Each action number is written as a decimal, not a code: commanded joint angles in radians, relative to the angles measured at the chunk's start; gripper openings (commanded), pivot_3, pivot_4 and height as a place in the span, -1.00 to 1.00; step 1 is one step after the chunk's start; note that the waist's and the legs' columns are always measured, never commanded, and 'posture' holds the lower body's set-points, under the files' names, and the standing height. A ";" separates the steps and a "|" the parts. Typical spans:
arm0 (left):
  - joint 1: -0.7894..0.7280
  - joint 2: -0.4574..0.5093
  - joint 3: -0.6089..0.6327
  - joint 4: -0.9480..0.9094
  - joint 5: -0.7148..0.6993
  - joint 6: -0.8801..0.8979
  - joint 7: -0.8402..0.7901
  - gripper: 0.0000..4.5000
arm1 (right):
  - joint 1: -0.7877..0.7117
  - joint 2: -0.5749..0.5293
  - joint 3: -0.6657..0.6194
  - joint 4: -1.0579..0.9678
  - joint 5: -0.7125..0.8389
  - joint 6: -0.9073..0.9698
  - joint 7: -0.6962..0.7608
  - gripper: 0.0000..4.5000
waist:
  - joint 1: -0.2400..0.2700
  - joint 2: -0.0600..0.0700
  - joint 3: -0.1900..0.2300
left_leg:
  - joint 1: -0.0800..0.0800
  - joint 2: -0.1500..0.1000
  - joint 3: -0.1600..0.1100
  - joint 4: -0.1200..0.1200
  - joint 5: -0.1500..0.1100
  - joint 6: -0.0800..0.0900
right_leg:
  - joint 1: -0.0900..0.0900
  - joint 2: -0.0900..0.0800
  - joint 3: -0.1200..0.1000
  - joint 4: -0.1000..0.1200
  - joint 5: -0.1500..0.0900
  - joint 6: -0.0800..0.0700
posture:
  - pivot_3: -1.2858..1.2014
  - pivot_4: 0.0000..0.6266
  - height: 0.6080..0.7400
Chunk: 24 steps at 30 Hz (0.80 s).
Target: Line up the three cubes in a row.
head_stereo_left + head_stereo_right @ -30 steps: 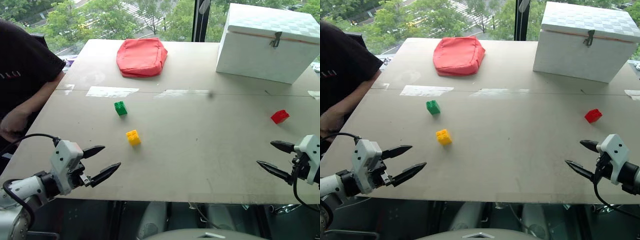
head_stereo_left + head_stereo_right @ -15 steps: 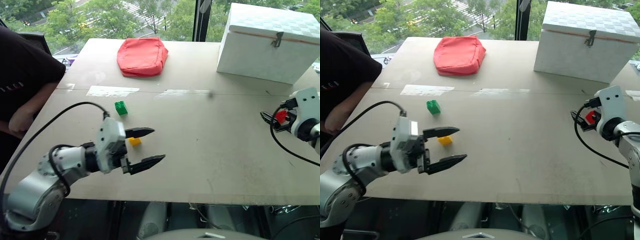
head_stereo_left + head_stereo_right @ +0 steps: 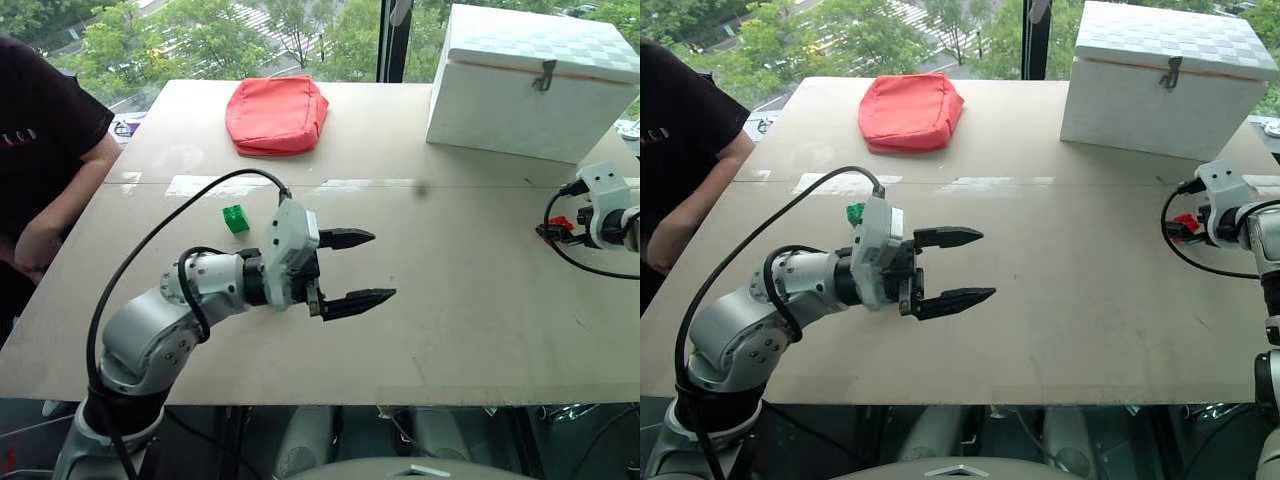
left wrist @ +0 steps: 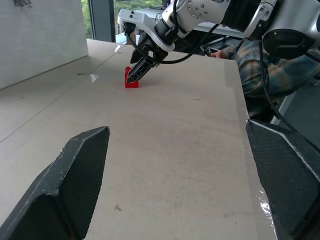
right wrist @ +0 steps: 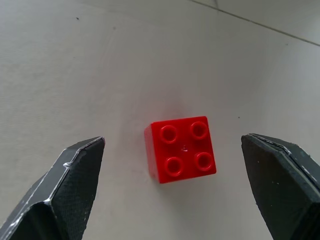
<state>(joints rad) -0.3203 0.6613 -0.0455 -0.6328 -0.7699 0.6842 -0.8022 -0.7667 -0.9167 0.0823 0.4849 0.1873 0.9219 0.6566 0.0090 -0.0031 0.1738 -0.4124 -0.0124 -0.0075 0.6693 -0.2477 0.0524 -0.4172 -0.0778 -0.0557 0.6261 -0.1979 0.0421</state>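
The red cube (image 5: pixel 182 149) lies studs up on the table, straight below and between the open fingers of my right gripper (image 3: pixel 552 230), which hovers over it at the far right. In the left wrist view that gripper's fingers reach down to the red cube (image 4: pixel 131 82). The green cube (image 3: pixel 235 218) sits left of centre, just behind my left arm. My left gripper (image 3: pixel 380 267) hangs open and empty over the middle of the table, pointing right. The yellow cube is hidden behind the left arm.
A red cloth pouch (image 3: pixel 277 113) lies at the back left and a large white box (image 3: pixel 535 85) stands at the back right. A person in a dark shirt (image 3: pixel 40 150) stands at the table's left edge. Pale tape strips (image 3: pixel 205 185) cross the table.
My left arm swung up and right from the near left corner to the table's middle, covering the yellow cube. My right gripper moved forward from the near edge to over the red cube.
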 commanded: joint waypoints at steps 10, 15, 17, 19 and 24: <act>-0.011 -0.036 0.007 -0.024 -0.005 -0.037 0.000 0.97 | -0.127 0.018 0.041 0.258 -0.126 -0.170 0.104 1.00 | 0.004 0.000 0.000 | -0.001 0.000 0.001 0.000 0.000 0.000 | 0.000 0.000 0.001 -0.001 0.000 0.000 | 0.03 -0.52 1.00; -0.003 -0.053 -0.001 -0.010 0.025 -0.062 0.007 1.00 | -0.152 0.043 0.049 0.318 -0.157 -0.208 0.135 0.60 | 0.000 0.000 0.000 | 0.000 0.000 0.001 0.000 0.000 0.000 | 0.000 0.000 0.001 0.000 0.000 0.000 | 0.03 -0.52 1.00; -0.006 -0.065 0.001 -0.006 0.029 -0.064 0.021 1.00 | -0.158 0.050 0.048 0.332 -0.166 -0.215 0.141 0.16 | 0.000 0.000 0.000 | 0.000 0.000 0.001 0.000 0.000 0.000 | 0.000 0.000 0.001 0.000 0.000 0.000 | 0.03 -0.52 1.00; -0.007 -0.071 0.003 -0.003 0.034 -0.064 0.025 1.00 | -0.160 0.054 0.046 0.336 -0.171 -0.218 0.153 -0.32 | 0.001 0.000 0.000 | 0.000 0.000 0.001 0.000 0.000 0.000 | 0.000 0.000 0.001 0.000 0.000 0.000 | 0.03 -0.52 1.00; 0.027 -0.056 0.029 -0.011 0.036 -0.063 0.032 1.00 | -0.120 0.038 0.030 0.190 -0.131 -0.229 0.271 -0.40 | 0.002 0.000 0.000 | 0.000 0.000 0.001 0.000 0.000 0.000 | 0.000 0.000 0.001 0.000 0.000 0.000 | 0.03 -0.52 1.00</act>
<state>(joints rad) -0.3043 0.5966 -0.0444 -0.6189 -0.7314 0.6392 -0.7725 -0.8873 -0.8536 0.1403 0.7748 0.0307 0.7119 0.8736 0.0112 -0.0030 0.1737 -0.4122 -0.0118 -0.0065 0.6695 -0.2477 0.0522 -0.4174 -0.0780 -0.0543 0.6262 -0.1978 0.0421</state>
